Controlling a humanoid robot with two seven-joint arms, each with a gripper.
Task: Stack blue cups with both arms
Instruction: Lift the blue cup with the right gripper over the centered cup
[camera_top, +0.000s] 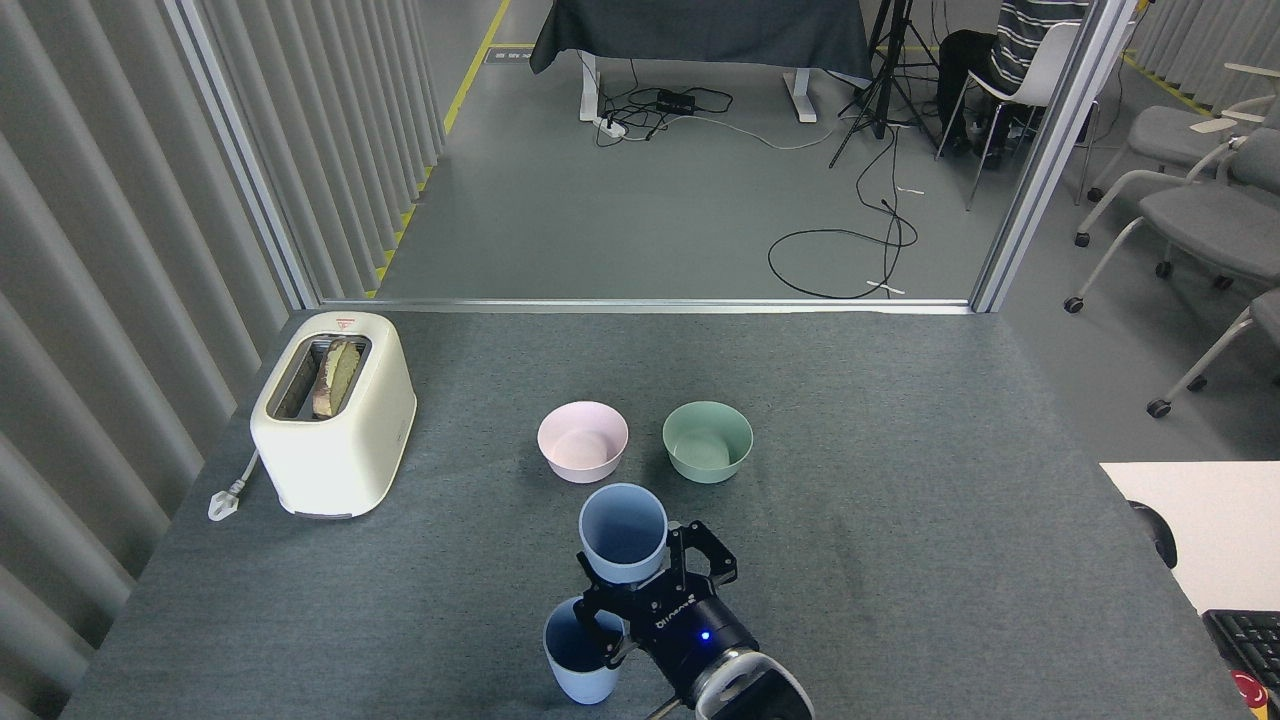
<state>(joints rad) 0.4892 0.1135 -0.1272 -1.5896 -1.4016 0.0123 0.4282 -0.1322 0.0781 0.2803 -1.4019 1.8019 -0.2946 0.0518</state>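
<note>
Above matte tapered cup (578, 662), right gripper (640, 585) seemingly gripping cup (622, 533)

Table (900, 420): dark grey-green, felt-like speckle. Held cup (623, 533) & lower cup (572, 672): pale blue, matte, darker blue inside. Right gripper (650, 585): black, w/ white lettering & small blue light. Bowls: one pale pink (583, 441), one sea green (707, 441). Toaster (335, 428): cream, w/ red mark on top; bread in slot was brown-green. Plug (223, 502): white. Floor (640, 220): grey, yellow line (470, 70) at left. Cables (840, 255): black. Person's shirt (1035, 35): white w/ dark stripes. Chairs (1200, 215): grey seats, white frames.
</note>
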